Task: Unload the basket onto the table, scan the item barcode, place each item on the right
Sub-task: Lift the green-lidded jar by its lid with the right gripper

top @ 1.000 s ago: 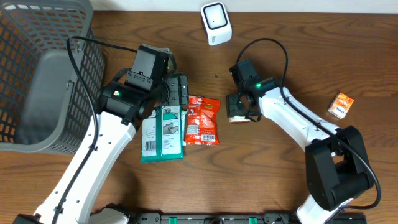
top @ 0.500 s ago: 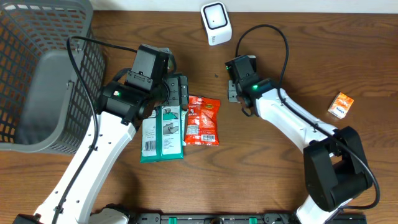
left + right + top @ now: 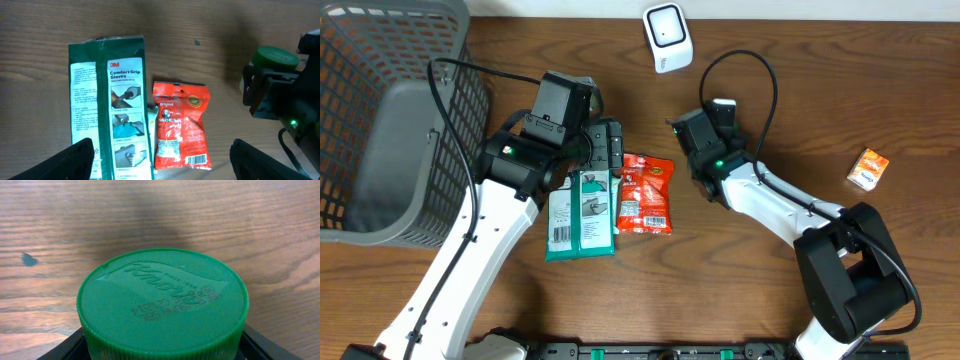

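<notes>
Brown wood-grain desk [image 3: 780, 60] fills the overhead view. A grey basket [image 3: 380, 120] stands at the far left and the white scanner [image 3: 667, 37] at the top edge. My right gripper [image 3: 712, 122] sits below and right of the scanner, apart from it, gripping the green-capped jar [image 3: 722, 108], which my wrist mostly hides. A green glove pack [image 3: 582, 215] and a red snack bag [image 3: 646, 195] lie side by side, touching, under my left arm. A small orange box [image 3: 868, 168] lies well apart at the right.

From the left wrist, my left gripper [image 3: 161, 152] is spread wide and empty above the glove pack and snack bag. At the right edge, the jar's green cap shows above my right gripper.

From the right wrist, the cap fills the frame, embossed "Knorr", clamped between my dark fingers [image 3: 62, 349], with bare desk behind.
</notes>
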Controlling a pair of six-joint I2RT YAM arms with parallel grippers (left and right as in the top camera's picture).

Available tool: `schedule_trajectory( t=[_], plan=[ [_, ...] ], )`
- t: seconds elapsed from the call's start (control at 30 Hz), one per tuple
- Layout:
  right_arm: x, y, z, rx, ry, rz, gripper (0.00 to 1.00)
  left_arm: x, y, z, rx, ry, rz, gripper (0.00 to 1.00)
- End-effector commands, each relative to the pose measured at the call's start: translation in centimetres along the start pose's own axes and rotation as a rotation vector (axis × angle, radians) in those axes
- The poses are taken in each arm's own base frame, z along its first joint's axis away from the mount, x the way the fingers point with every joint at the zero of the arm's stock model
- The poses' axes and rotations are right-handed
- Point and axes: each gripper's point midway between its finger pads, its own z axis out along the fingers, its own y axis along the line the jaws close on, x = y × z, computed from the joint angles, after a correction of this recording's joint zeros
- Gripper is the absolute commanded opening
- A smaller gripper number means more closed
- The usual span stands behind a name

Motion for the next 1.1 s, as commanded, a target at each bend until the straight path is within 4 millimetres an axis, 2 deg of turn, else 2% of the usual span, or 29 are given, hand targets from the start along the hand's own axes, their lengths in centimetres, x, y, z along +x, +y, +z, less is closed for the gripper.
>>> schedule_trajectory(
  t=[0.0,0.23,0.63,1.07],
  plan=[
    [-0.8,-0.8,-0.7,0.036,-0.045,0.029,0.52,-0.5,-0.3,-0.3,0.009,-0.010,0.010,0.87],
    [0.0,-0.9,-0.5,0.034,-0.030,0.033,0.53,-0.5,-0.3,-0.3,0.009,-0.010,0.009,0.87],
    [-1.3,0.2,-0.3,-0.014,-0.089,0.082,0.52,-0.5,-0.3,-0.3,0.009,-0.010,0.010,0.87],
    [-1.6,1.1,-0.2,-0.054,-0.100,0.096,0.48,-0.5,-0.3,-0.3,0.009,-0.010,0.010,0.87]
  ],
)
